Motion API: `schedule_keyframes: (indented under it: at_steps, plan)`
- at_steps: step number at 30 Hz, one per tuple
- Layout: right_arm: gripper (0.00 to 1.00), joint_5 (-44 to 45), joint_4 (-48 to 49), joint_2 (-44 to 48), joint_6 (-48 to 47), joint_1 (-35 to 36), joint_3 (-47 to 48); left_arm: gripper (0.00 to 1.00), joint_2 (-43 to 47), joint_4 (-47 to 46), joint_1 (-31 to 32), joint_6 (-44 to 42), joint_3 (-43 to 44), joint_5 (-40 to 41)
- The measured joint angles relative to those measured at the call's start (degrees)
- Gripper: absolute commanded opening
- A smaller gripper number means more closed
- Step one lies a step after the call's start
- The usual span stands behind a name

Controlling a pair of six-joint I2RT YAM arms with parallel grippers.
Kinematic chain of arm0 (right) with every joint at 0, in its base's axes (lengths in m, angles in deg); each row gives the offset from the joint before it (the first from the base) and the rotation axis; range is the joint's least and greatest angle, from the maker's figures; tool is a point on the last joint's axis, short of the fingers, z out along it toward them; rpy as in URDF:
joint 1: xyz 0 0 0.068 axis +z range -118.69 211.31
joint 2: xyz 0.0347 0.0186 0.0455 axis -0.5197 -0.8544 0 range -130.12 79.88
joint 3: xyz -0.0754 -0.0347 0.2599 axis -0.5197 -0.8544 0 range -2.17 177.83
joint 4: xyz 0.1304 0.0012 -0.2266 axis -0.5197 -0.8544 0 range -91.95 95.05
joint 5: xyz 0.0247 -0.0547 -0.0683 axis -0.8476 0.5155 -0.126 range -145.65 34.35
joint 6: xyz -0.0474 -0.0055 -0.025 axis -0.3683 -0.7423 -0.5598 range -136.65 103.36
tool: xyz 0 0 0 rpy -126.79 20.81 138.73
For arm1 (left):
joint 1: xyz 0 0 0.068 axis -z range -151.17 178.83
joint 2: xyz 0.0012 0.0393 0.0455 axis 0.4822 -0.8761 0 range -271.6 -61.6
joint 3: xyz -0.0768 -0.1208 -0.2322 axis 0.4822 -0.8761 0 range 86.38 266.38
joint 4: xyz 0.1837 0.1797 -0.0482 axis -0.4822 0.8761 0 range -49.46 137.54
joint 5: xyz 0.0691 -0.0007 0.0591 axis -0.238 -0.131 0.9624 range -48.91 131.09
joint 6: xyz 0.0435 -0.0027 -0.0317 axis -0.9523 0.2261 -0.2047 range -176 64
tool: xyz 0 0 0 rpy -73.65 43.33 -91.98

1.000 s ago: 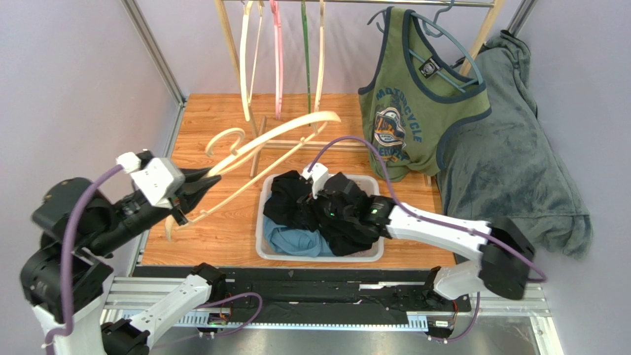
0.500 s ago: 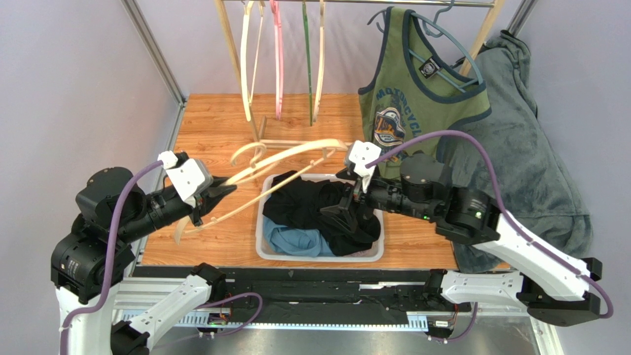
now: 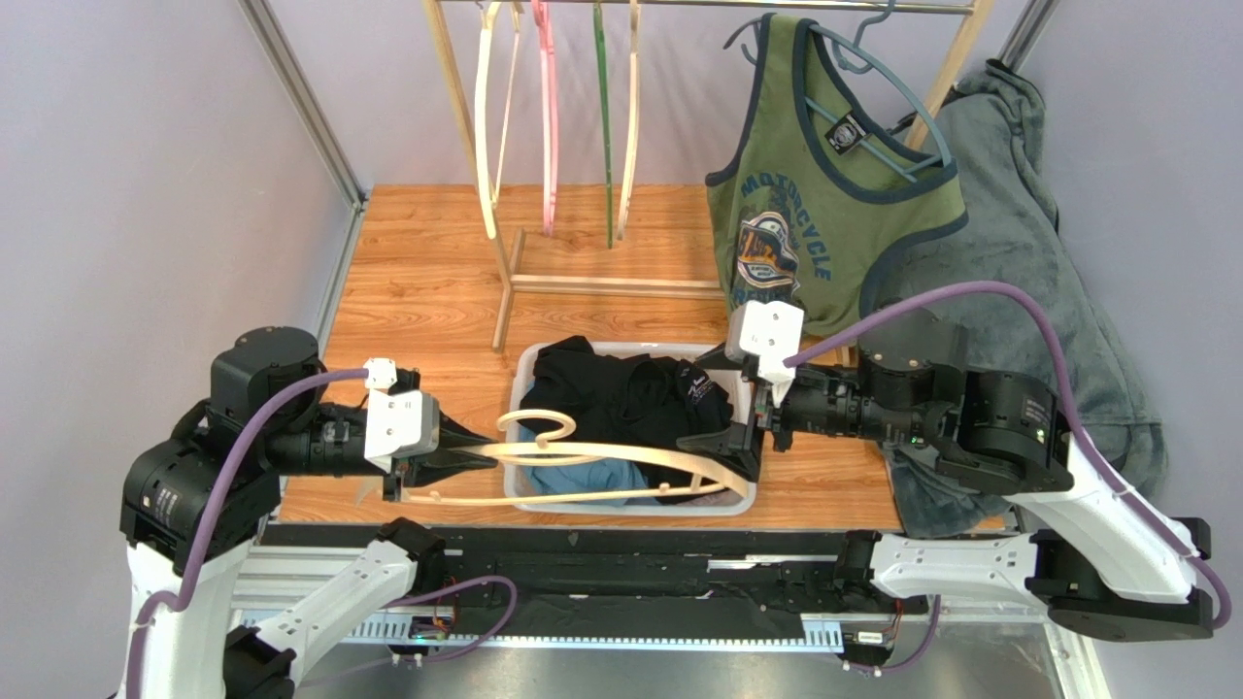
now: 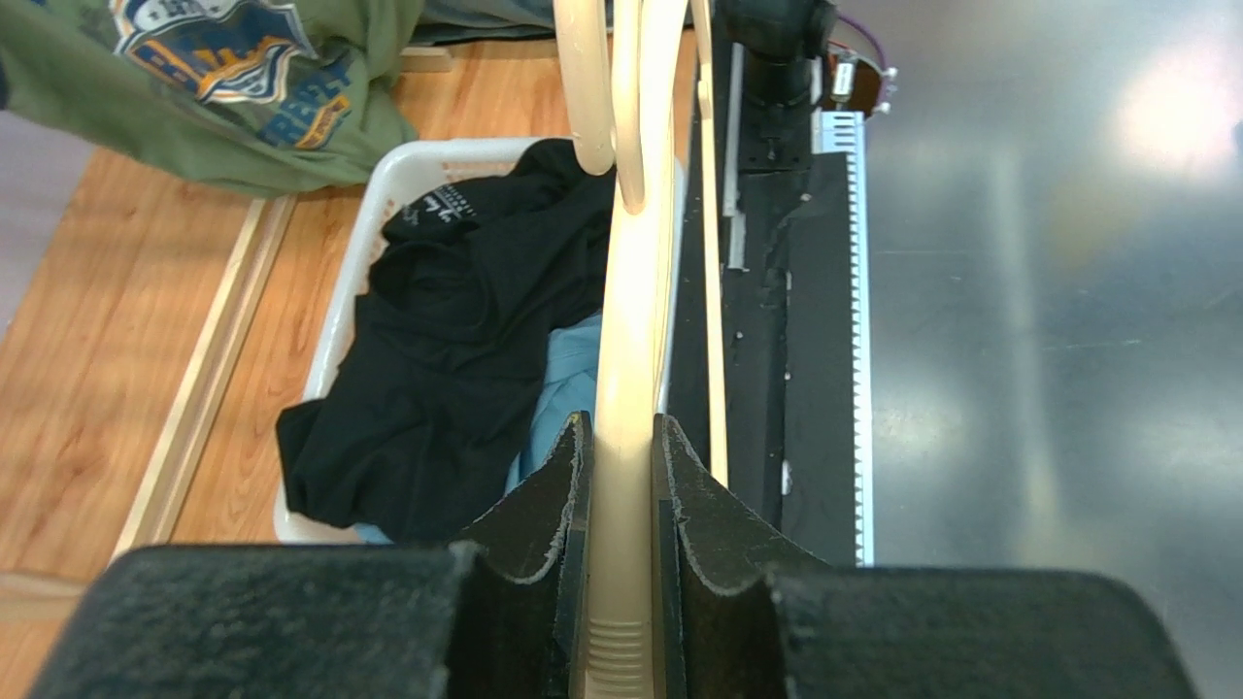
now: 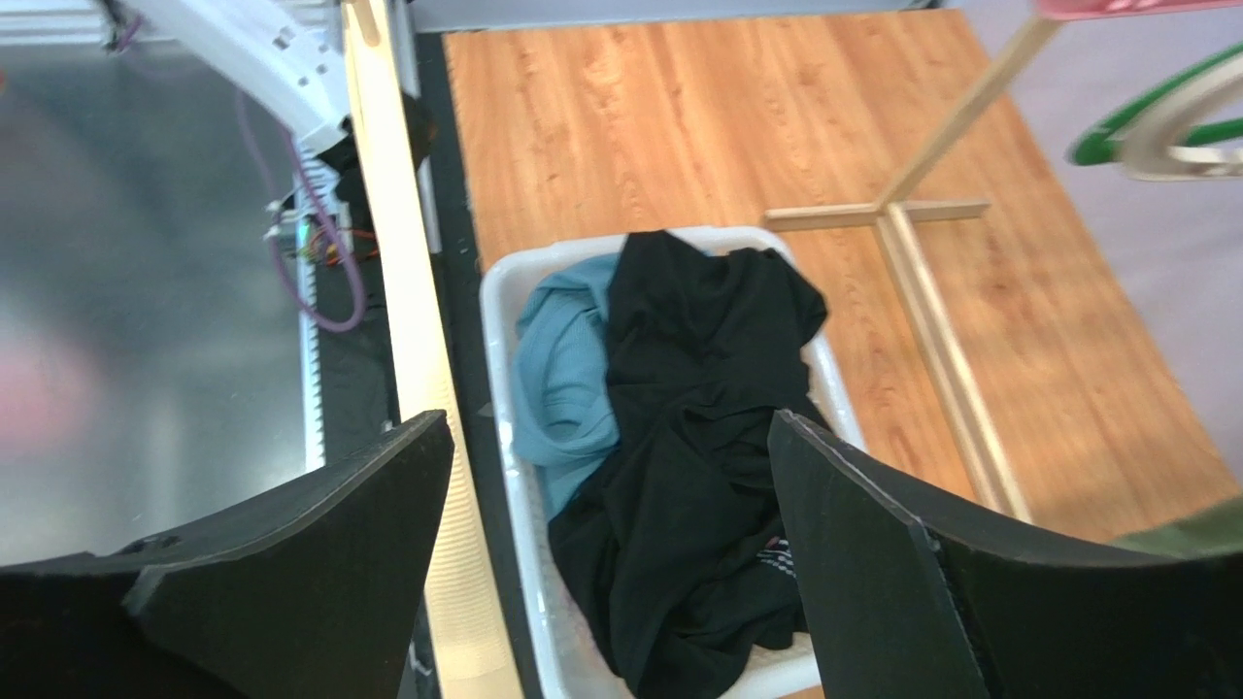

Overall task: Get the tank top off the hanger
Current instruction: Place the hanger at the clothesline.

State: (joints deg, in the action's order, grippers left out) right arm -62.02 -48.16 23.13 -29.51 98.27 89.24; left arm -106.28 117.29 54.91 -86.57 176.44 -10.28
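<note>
Top external shows the change: my right claw (image 3: 734,437) has let go and drawn back from the white bin (image 4: 350,284), jaws spread wide and empty. My left claw (image 4: 620,437), clamped tight on one arm of the cream hanger (image 4: 630,291), has swung it down across the bin's near edge. That hanger is bare, so I'd call the removal done. The black tank top (image 3: 628,393) lies crumpled in the bin, over a blue cloth (image 3: 577,474).

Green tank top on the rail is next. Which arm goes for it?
Right, probably. The right fingers stand open and empty, nearer the green tank top. The left fingers are shut on the cream hanger.
</note>
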Motion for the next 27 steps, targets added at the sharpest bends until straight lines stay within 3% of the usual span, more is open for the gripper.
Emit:
schedule_keyframes:
  at_steps: [19, 20, 21, 23, 24, 25, 27]
  plan:
    - [0.64, -15.21, -2.36, -3.21, 6.32, 0.04, -4.33, 0.0, -0.57, 0.85, 0.0, -1.53, 1.46, -1.46]
    - [0.6, -15.3, -2.67, -3.06, 6.78, 0.04, -4.87, 0.0, -0.59, 0.68, 0.0, -1.53, 1.6, -1.46]
    - [0.45, -15.32, -2.95, -2.93, 7.08, 0.04, -5.29, 0.0, -0.59, 0.59, 0.02, -1.51, 1.81, -1.42]
    - [0.3, -15.17, -3.74, -2.56, 7.65, 0.04, -6.05, 0.0, -0.7, 0.55, 0.0, -1.51, 2.38, -1.42]
    - [0.09, -15.13, -4.0, -2.38, 7.96, 0.04, -6.21, 0.0, -0.72, 0.46, 0.0, -1.51, 2.51, -1.44]
    - [0.0, -15.21, -4.13, -2.25, 8.31, 0.04, -6.27, 0.0, -0.72, 0.39, 0.0, -1.49, 2.6, -1.36]
    - [0.0, -16.06, -3.98, -1.95, 7.78, 0.42, -6.21, 0.0, -0.94, 0.2, -0.24, -1.29, 2.64, -0.98]
